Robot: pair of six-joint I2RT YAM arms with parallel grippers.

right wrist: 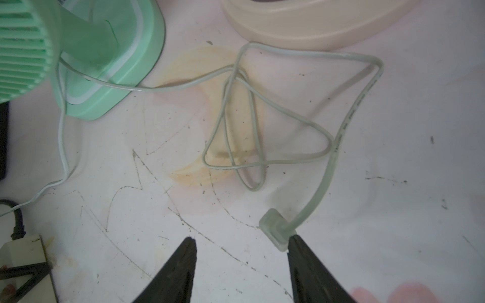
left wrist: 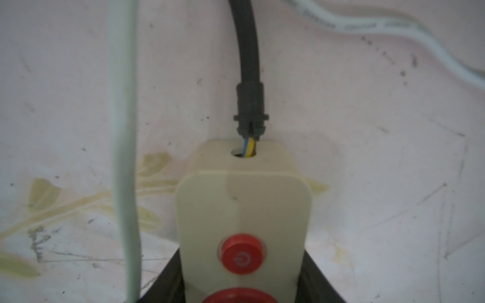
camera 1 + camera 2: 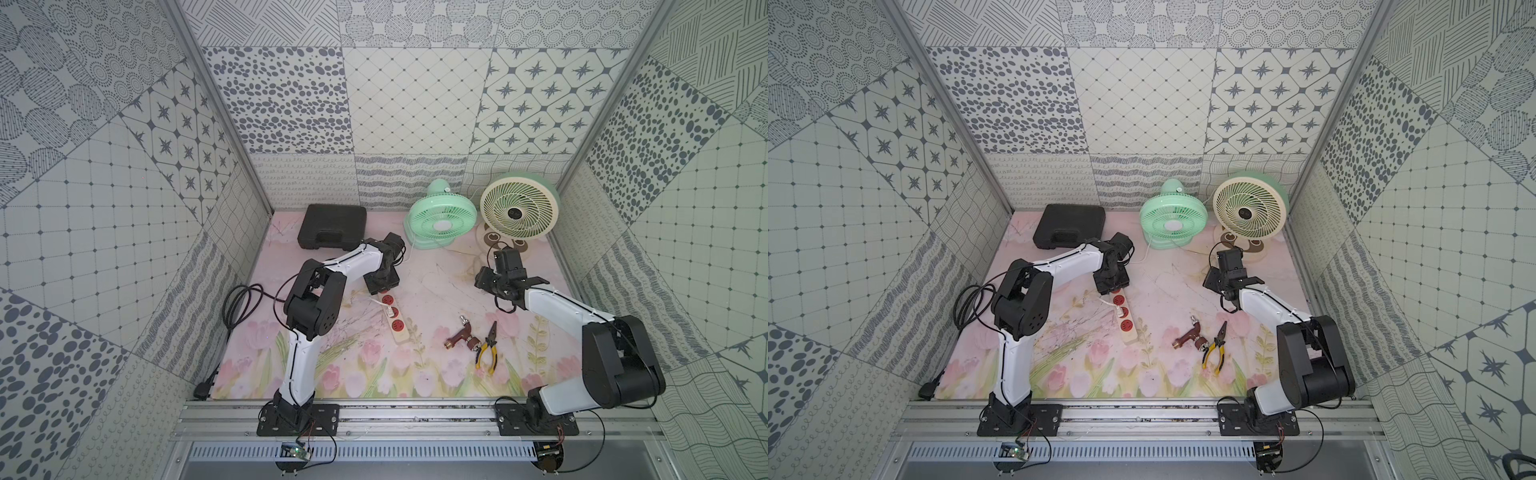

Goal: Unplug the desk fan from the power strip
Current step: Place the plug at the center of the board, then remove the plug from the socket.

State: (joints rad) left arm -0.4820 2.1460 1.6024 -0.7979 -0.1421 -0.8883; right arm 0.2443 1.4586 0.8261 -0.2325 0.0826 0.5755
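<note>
1. Power strip (image 3: 398,328): a long cream plastic bar with rounded corners. It lies slantwise on the desk (image 3: 436,286) near the middle, just beyond the left arm's elbow. Round red sockets run in a row, and a domed red button (image 2: 241,254) sits at the far end.
2. Black cord (image 2: 246,52): thick and rubbery. Its ribbed collar sits clear of the strip's end hole, with blue and yellow wires bare in the gap.
3. A small white plug (image 3: 389,310) sits in one socket.
4. Left tool (image 2: 242,265): clamped on the strip's button end, with a black finger pressed to each long side.
5. Right tool (image 1: 241,251): jaws well apart, with nothing between them.
6. Loose plug (image 1: 274,232): a pale translucent block lying on the desk at one fingertip, touching or nearly so. Its flat cord (image 1: 354,110) wanders in slack loops. I cannot tell which fan it belongs to.
7. Mint-green fan (image 3: 442,220): round ribbed grille and glossy plastic foot, standing at the back of the desk.
8. Cream fan (image 3: 519,210): just beside the green one, larger, with a spiral grille.
9. Black moulded case (image 3: 332,226): lies flat at the back, on the left.
10. Brass-coloured tap fitting (image 3: 459,334) and yellow-handled pliers (image 3: 486,347): side by side, near the right arm.
11. The desk surface has a pink tulip print, scuffed and scratched.
</note>
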